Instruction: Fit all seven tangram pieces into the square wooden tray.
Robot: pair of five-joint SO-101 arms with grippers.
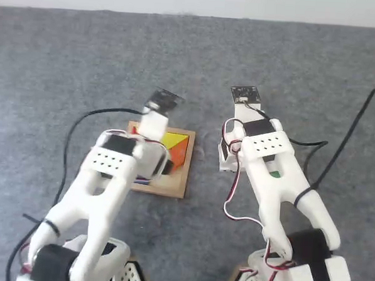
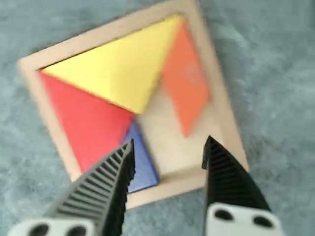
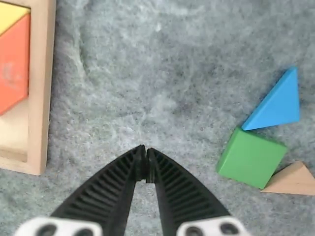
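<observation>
Left gripper [image 2: 170, 143]: released. We see its jaws spread with nothing between them, hanging above the tray [image 2: 118, 25], over the dark blue piece and the gap.
Right gripper [image 3: 146, 150]: clenched. Its tips meet on nothing, above the bare mat [image 3: 172, 73], between the tray and the loose pieces.
Tray: lies on the mat, under the left arm [image 1: 107, 168] in the high view. We count four pieces seated in it.
Yellow triangle [image 2: 118, 66]: large, in the tray along one rim, touching the red triangle and the orange piece.
Red triangle [image 2: 86, 120]: large, in the tray along the next rim, touching the yellow triangle and the dark blue piece.
Orange piece [image 2: 187, 81]: a parallelogram in the tray, along the rim opposite the red triangle.
Dark blue piece [image 2: 143, 160]: in the tray beside the red triangle. A finger [image 2: 106, 191] partly hides it, so we cannot tell its shape.
Gap [image 2: 172, 135]: unfilled tray floor between the dark blue and orange pieces.
Light blue triangle [image 3: 275, 105]: on the mat, well apart from the tray, just beside the green square.
Green square [image 3: 251, 157]: on the mat, between the light blue and wood triangles.
Wood triangle [image 3: 293, 181]: unpainted, on the mat, against the green square.
Right arm [image 1: 274, 161]: beside the tray, over the loose pieces.
</observation>
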